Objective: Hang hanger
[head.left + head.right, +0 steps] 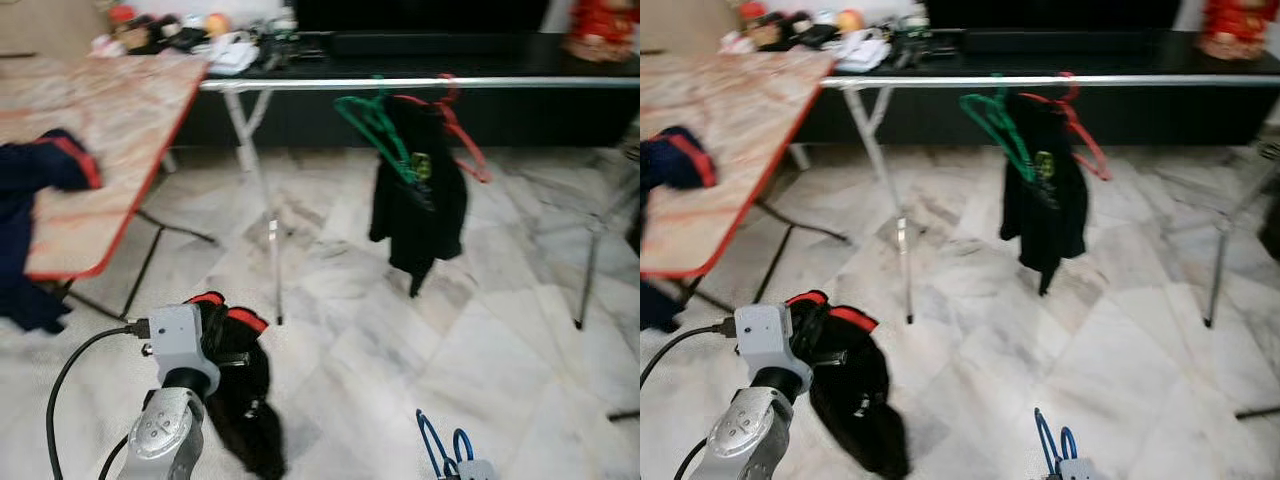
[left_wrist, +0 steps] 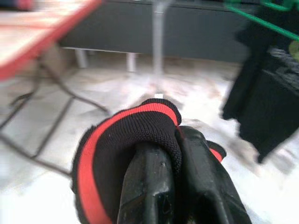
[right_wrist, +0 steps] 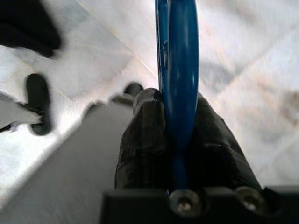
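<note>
low at the robot's right side, the blue hanger (image 3: 180, 88) stood upright, clamped between the fingers of the right gripper (image 3: 180, 140) above the marble floor (image 1: 480, 330). the left gripper (image 2: 180, 177) was closed on a black-and-red garment (image 1: 240, 390). ahead, a metal rail (image 1: 420, 83) carried a green hanger (image 1: 372, 125) and a red hanger (image 1: 455, 130) with a black garment (image 1: 420, 205).

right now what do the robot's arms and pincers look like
The left arm is silver metal with a light grey boxy wrist block, round screw-dotted joint and a black cable looping off it. The left pincer and right pincer have thick matte black fingers on a black screwed base.
</note>
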Available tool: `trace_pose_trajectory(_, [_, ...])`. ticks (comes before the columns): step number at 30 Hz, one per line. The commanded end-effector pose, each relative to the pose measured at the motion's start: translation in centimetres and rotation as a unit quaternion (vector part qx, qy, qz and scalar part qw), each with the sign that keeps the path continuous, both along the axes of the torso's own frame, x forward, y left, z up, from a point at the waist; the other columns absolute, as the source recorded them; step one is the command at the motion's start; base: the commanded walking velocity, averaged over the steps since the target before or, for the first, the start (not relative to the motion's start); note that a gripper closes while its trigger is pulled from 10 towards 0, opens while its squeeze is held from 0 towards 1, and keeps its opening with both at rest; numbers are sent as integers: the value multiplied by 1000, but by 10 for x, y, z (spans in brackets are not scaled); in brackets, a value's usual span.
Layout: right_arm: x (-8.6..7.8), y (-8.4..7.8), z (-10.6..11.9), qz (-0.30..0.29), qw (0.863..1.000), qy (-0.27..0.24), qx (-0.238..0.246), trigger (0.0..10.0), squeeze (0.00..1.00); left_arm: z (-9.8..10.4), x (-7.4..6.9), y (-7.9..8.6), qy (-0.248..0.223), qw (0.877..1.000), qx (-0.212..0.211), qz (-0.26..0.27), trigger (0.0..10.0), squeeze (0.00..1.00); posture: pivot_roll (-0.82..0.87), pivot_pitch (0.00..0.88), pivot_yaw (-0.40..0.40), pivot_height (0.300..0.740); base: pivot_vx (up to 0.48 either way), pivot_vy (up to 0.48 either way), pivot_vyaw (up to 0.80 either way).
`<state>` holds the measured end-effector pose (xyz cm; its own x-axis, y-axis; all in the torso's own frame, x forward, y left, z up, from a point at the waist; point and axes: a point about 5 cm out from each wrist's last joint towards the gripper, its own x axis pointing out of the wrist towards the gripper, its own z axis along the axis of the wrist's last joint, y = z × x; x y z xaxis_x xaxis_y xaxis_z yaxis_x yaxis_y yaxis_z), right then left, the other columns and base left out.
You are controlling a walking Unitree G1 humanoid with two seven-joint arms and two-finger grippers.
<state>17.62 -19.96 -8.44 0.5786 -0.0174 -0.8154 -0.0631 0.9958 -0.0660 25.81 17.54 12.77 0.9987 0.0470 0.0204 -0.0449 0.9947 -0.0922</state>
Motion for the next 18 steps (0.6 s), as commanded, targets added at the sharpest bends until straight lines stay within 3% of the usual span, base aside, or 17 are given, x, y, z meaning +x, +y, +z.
trace_pose_trajectory(1, [-9, 7, -5, -10, 1000, 13, 13, 10000, 0, 5, -2, 7, -6, 1000, 7, 12, 10000, 0, 16, 204, 32, 740, 0, 480, 0])
trace_pose_trajectory(18, [-13, 5, -7, -8, 1000, 24, 12, 10000, 0, 9, 0, 8, -6, 1000, 9, 13, 10000, 0, 26, 204, 30, 740, 0, 480, 0])
